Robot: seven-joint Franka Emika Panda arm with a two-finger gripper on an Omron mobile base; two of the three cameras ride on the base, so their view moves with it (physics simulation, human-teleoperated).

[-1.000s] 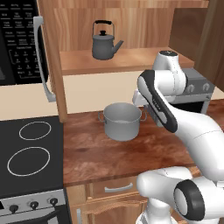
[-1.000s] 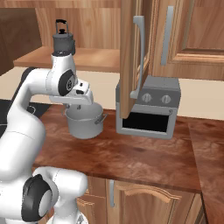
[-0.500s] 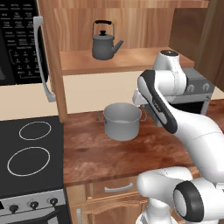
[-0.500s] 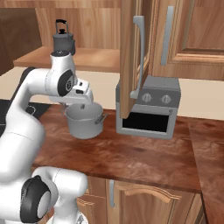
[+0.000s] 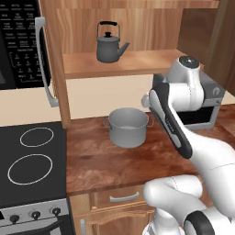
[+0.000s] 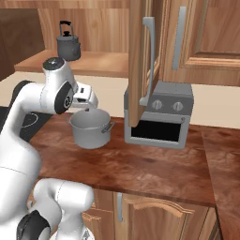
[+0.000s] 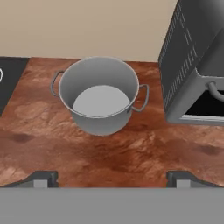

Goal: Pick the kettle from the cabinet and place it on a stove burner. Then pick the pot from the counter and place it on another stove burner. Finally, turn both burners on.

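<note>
Gripper [image 7: 112,177]: jaws still spread wide as earlier, holding nothing, poised above pot [image 7: 99,100] on counter [image 7: 131,153], toaster oven [image 7: 194,65] just beside, kettle [image 5: 109,42] unmoved on cabinet shelf [image 5: 137,62].

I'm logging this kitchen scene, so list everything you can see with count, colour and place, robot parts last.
kettle: one, dark grey with black handle, upright on the cabinet shelf.
pot: one, light grey, two loop handles, on the counter, nothing inside.
cabinet: one, light brown wood, door open with a grey bar handle.
counter: one, reddish-brown wood grain.
cooktop: one, black glass, two white rings in view, small knobs in front.
toaster oven: one, grey, on the counter right of the pot.
microwave: one, black, above the cooktop.
arm: one, white.
end effector: one, open, above the counter, holding nothing.
</note>
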